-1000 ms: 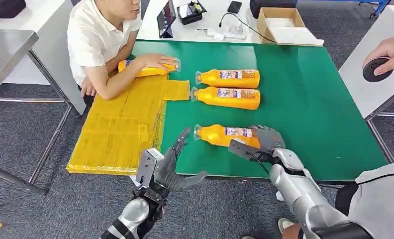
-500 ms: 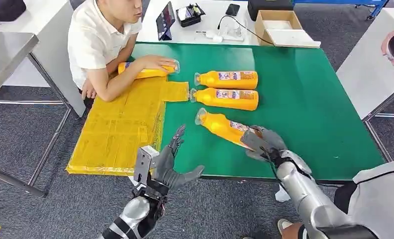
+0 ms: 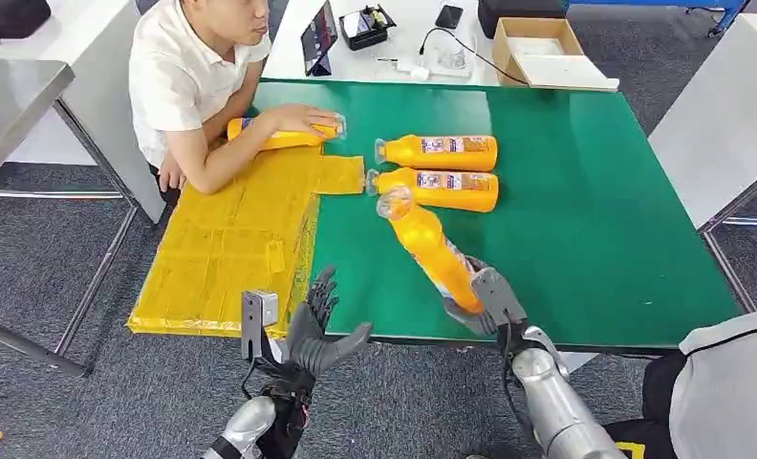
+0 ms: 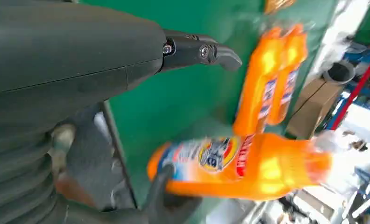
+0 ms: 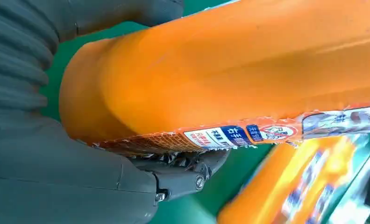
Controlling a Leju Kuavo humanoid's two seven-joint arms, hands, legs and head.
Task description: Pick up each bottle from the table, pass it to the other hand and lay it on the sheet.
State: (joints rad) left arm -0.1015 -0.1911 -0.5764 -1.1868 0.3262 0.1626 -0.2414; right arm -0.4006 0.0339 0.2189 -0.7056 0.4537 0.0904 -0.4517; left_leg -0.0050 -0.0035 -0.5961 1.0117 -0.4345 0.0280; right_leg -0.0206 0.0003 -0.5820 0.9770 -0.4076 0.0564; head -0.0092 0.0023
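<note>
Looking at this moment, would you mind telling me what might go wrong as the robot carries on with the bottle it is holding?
The right hand grips the lifted orange bottle only at its base, with the long body tilted away, so it may slip or pivot.

Its capped end hangs close over the two orange bottles lying on the green table, so a swing might knock them.

The left hand waits open near the table's edge, so a fumbled handover could drop the bottle to the floor.

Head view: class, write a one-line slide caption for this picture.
Right robot hand lifts an orange bottle off the green table, left robot hand open beside the yellow sheet.
</note>
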